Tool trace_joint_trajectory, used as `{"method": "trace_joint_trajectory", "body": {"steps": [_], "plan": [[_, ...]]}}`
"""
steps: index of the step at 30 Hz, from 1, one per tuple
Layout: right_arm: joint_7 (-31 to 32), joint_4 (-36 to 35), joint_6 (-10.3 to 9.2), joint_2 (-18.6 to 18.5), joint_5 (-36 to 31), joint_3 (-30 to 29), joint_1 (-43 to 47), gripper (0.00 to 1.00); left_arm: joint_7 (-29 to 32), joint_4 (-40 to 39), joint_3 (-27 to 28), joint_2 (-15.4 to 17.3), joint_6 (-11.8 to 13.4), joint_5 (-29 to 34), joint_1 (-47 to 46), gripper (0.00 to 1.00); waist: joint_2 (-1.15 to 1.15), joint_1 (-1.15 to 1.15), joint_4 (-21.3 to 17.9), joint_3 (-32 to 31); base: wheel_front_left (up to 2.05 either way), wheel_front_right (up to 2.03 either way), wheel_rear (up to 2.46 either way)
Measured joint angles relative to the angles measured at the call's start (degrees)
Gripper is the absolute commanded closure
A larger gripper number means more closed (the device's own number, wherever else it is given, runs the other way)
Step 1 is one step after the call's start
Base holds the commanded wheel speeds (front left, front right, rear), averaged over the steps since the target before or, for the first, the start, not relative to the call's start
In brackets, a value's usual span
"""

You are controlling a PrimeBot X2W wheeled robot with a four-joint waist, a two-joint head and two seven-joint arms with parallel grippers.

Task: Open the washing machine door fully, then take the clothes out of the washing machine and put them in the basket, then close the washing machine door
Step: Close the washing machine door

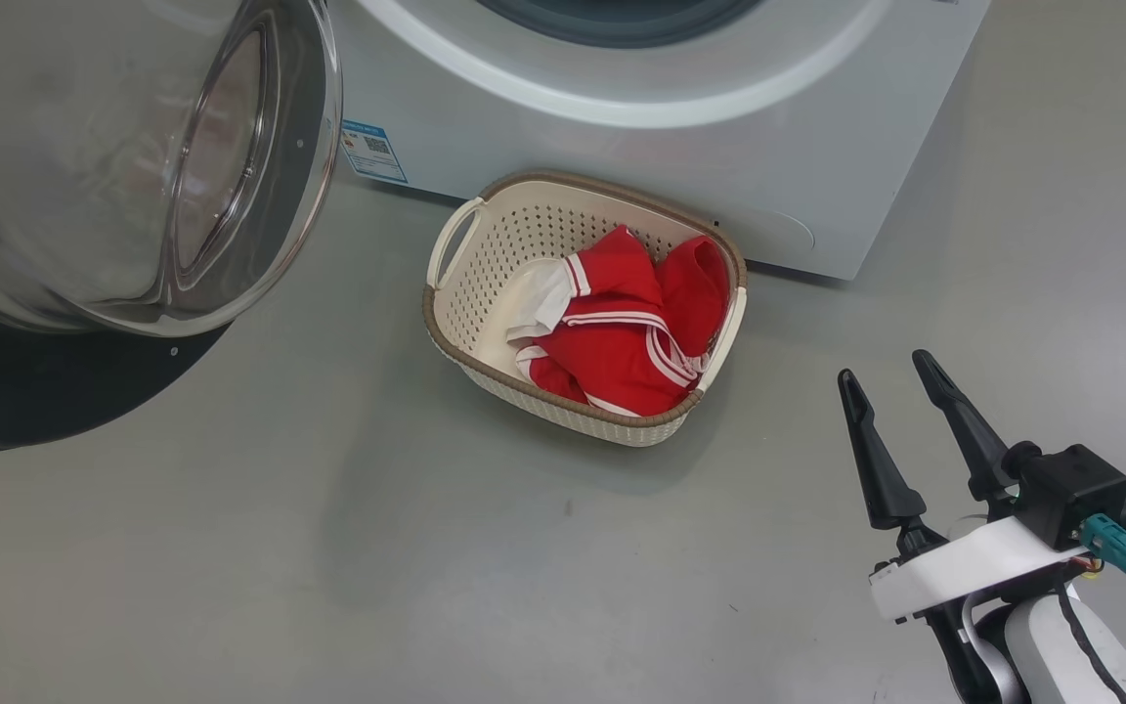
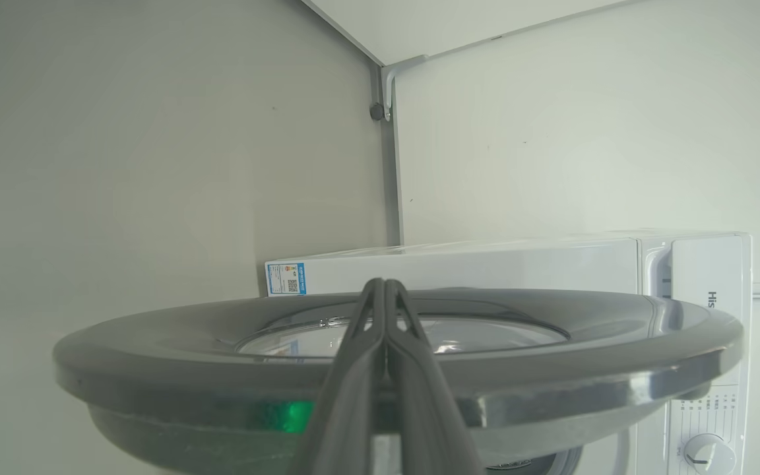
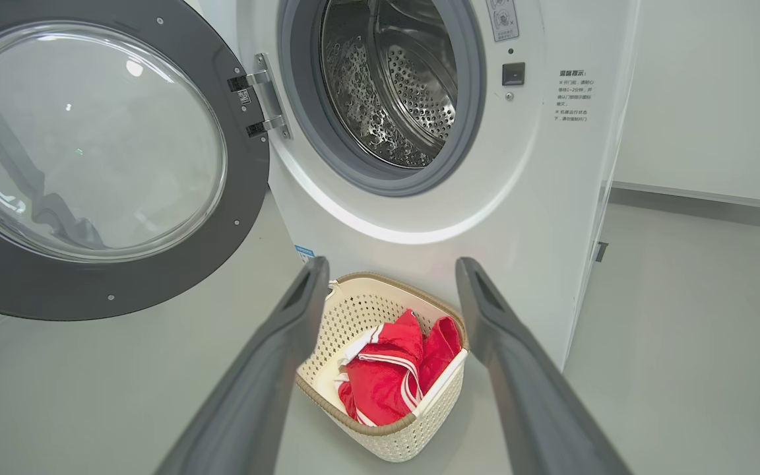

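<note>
The washing machine door [image 1: 133, 166] stands swung wide open at the left, its glass bowl facing me. My left gripper [image 2: 385, 285] is shut, and its fingers lie against the door's dark rim [image 2: 551, 323] on the outer side. The washing machine [image 1: 719, 147] shows a bare steel drum [image 3: 400, 79] with no fabric in sight. The red clothes [image 1: 622, 332] with white stripes lie heaped in the cream basket [image 1: 485, 254] on the floor before the washer. My right gripper [image 1: 884, 367] hangs open, to the right of the basket and nearer me, holding nothing.
Grey floor [image 1: 328, 548] spreads around the basket. The blue label sticker [image 1: 373, 150] sits low on the washer's front. A white wall [image 3: 716, 99] runs to the right of the machine, and a control dial [image 2: 706, 454] shows on its front.
</note>
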Motion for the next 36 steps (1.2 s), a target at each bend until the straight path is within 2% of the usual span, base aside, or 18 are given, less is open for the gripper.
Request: {"method": "trace_joint_trajectory", "body": {"steps": [3, 5, 14, 21, 27, 36], "plan": [[0.0, 0.0, 0.0, 0.0, 0.0, 0.0, 0.0, 0.0, 0.2, 0.1, 0.7, -0.4, -0.1, -0.3, 0.0, 1.0, 0.0, 0.0, 0.1, -0.2, 0.0, 0.0, 0.0], [0.0, 0.1, 0.0, 0.0, 0.0, 0.0, 0.0, 0.0, 0.4, 0.2, 1.2, -0.8, -1.1, -1.0, 0.0, 1.0, 0.0, 0.0, 0.2, -0.3, 0.0, 0.0, 0.0], [-0.2, 1.0, 0.0, 0.6, 0.8, -0.1, 0.0, 0.0, 6.1, 0.6, 0.6, -3.8, -4.3, -3.3, 0.2, 1.0, 0.0, 0.0, 0.8, -1.5, 0.0, 0.0, 0.0], [-0.8, 1.6, -0.01, 1.2, 1.1, -0.1, 0.3, 0.0, 10.3, 0.5, -0.5, -4.5, -6.1, -4.5, 0.9, 1.0, 0.0, 0.0, 1.6, -2.9, 0.0, 0.0, 0.0], [-0.9, 2.2, -0.01, 1.8, 1.3, 0.0, 1.1, 0.0, 13.1, 0.1, 0.8, -6.3, -6.7, -7.7, 1.2, 1.0, 0.0, 0.0, 2.3, -4.2, 0.0, 0.0, 0.0], [-1.0, 2.3, -0.01, 2.3, 1.3, 0.5, 1.1, 0.0, 17.0, -1.5, -0.3, -7.9, -7.8, -8.2, 3.9, 1.0, 0.0, 0.0, 2.8, -5.0, 0.0, 0.0, 0.0]]}}
